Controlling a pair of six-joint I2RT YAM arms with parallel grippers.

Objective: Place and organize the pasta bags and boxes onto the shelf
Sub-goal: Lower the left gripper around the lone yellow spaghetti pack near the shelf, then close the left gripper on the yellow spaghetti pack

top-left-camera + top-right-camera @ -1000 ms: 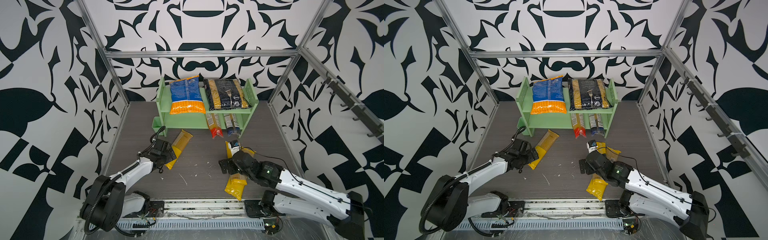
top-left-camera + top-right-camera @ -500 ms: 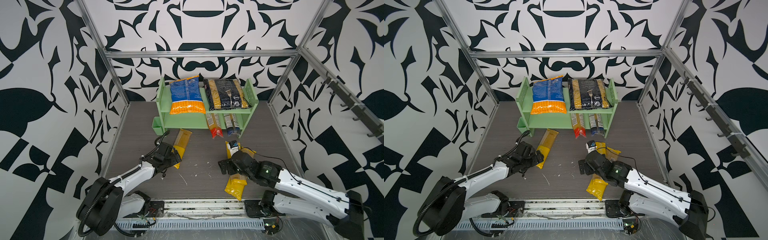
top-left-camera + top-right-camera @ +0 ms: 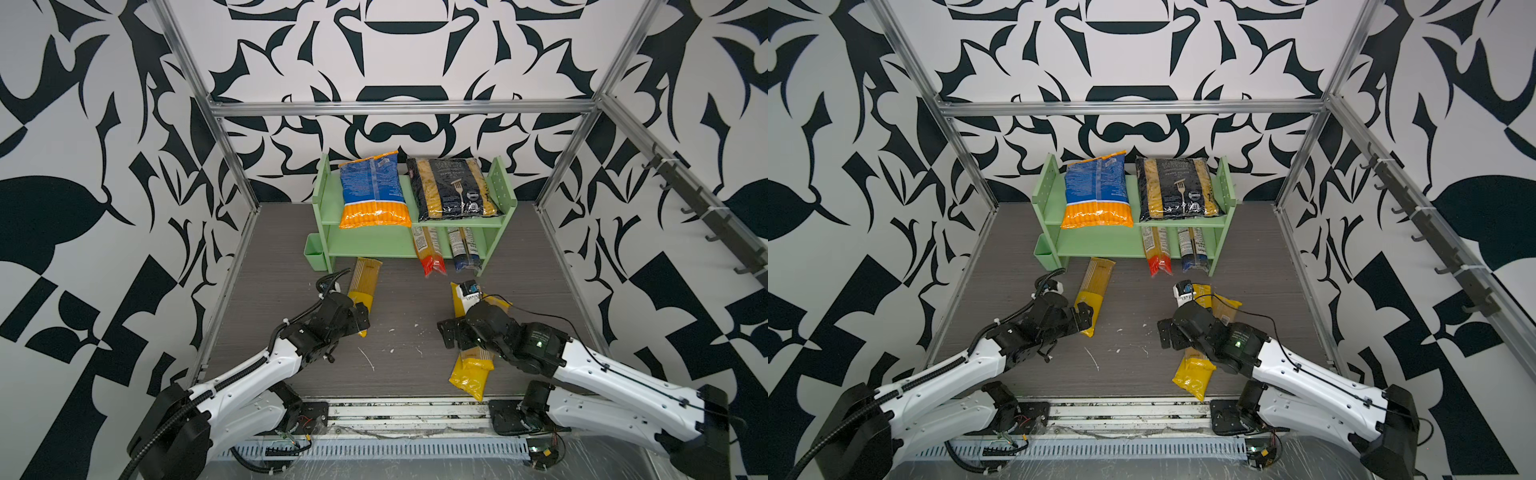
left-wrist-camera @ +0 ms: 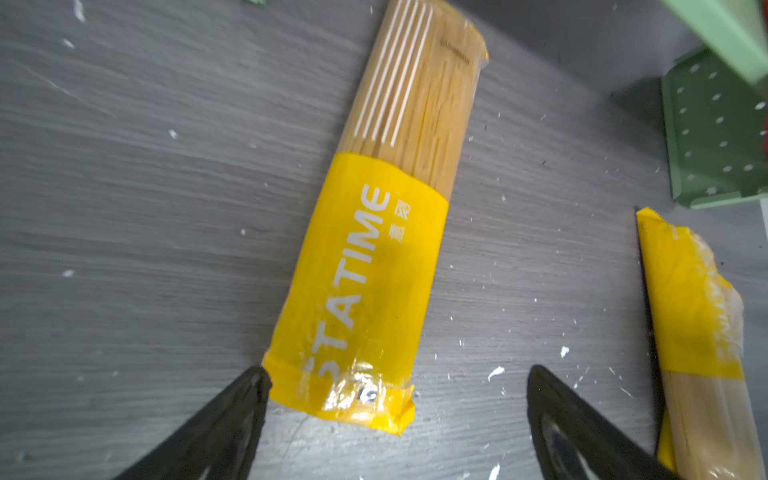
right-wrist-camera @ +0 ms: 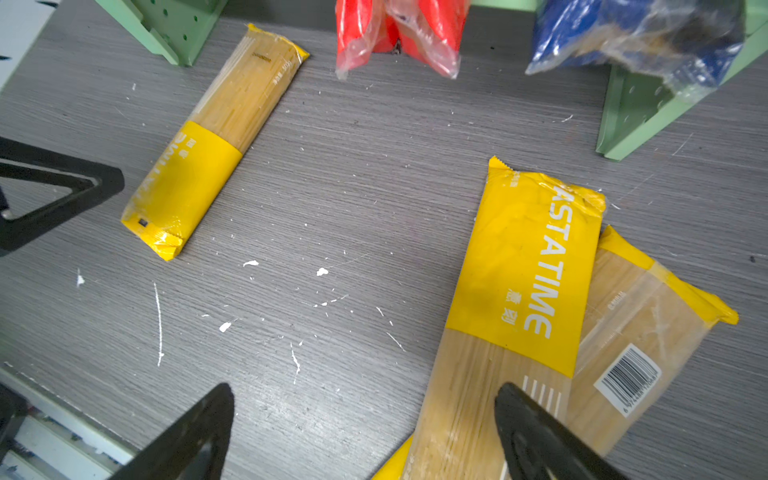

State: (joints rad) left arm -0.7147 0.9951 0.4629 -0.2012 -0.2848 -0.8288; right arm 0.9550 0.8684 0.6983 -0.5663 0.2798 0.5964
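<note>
The pale green shelf (image 3: 370,245) stands at the back. Its top tier holds a blue-orange bag (image 3: 372,191) and a black penne bag (image 3: 453,189). A red-ended pack (image 3: 430,255) and a blue-ended pack (image 3: 465,251) stick out of the lower tier. A yellow spaghetti pack (image 4: 374,249) lies on the floor, pointing at the shelf. My left gripper (image 4: 395,390) is open at its near end, one finger beside a corner. Two crossed yellow packs (image 5: 523,266) (image 5: 648,324) lie under my open right gripper (image 5: 365,390); one finger hovers over the upper pack, the other over bare floor.
A small green cup (image 3: 315,251) hangs at the shelf's left side. White crumbs and a broken strand (image 3: 368,359) dot the grey floor. Metal frame posts line the side walls, and a hook rail (image 3: 706,216) runs along the right wall.
My left gripper has swung rightward to the near end of the left yellow pack, which has turned straighter toward the shelf. The right arm has stayed put.
</note>
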